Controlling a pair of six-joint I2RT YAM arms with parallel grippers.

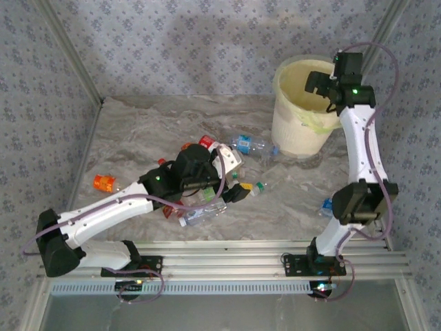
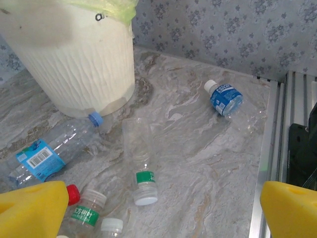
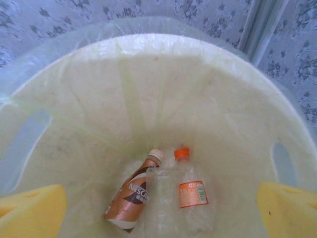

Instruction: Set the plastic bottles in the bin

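Observation:
The bin (image 1: 303, 110) stands at the back right, cream with a pale green bag over its rim (image 3: 148, 42). My right gripper (image 1: 324, 86) hangs open over its mouth, nothing between the yellow pads (image 3: 34, 210). Inside lie a brown bottle (image 3: 130, 198), a clear one with an orange cap (image 3: 192, 194) and a crushed clear one between them. My left gripper (image 1: 238, 192) is open and empty, high over a cluster of bottles (image 1: 200, 210). Just ahead of it lies a clear green-labelled bottle (image 2: 141, 171). A blue-labelled bottle (image 2: 47, 153) lies against the bin's foot (image 2: 84, 64).
A small blue-labelled bottle (image 2: 224, 98) lies near the right arm's elbow (image 1: 362, 200). An orange bottle (image 1: 105, 183) sits alone at the left. Red-capped (image 2: 73, 193) and green-labelled (image 2: 86, 210) bottles lie by the left pad. An aluminium rail (image 1: 227, 252) borders the near edge.

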